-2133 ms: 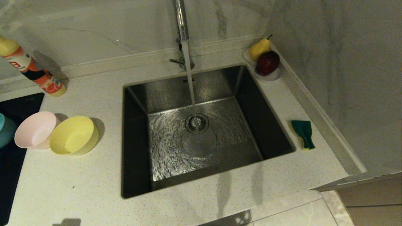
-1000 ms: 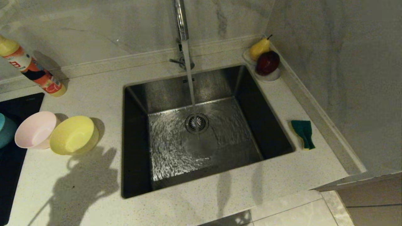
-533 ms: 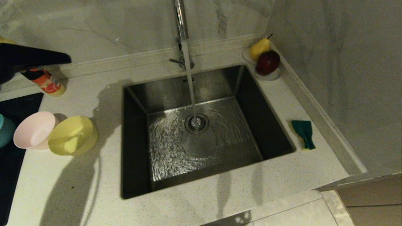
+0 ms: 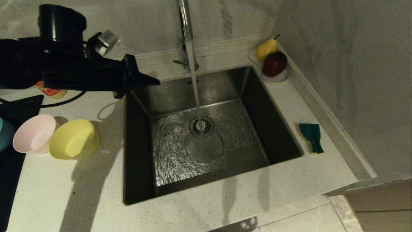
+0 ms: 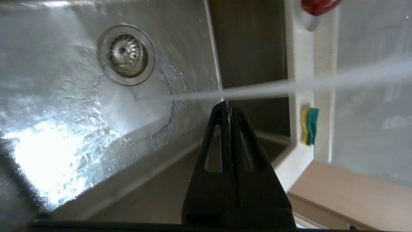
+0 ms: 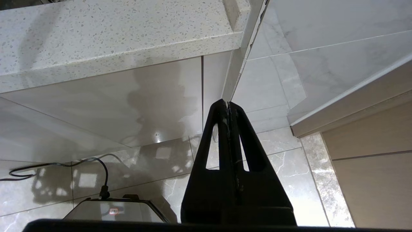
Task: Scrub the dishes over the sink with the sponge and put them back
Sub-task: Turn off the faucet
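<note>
Beside sink (image 4: 206, 180), yellow bowl (image 4: 74, 139), seemingly empty

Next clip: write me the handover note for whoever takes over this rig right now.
Left gripper: shut, empty, raised over the sink's back left corner.
Right gripper: shut, empty, parked low beside the counter front, out of the head view.
Pink bowl and yellow bowl sit side by side on the counter left of the sink; blue bowl at the left edge, mostly cut off.
Sponge lies on the counter right of the sink.
Tap is running.
Done: nothing scrubbed.
Left: pick up sponge and each bowl, scrub over the sink, return them.
</note>
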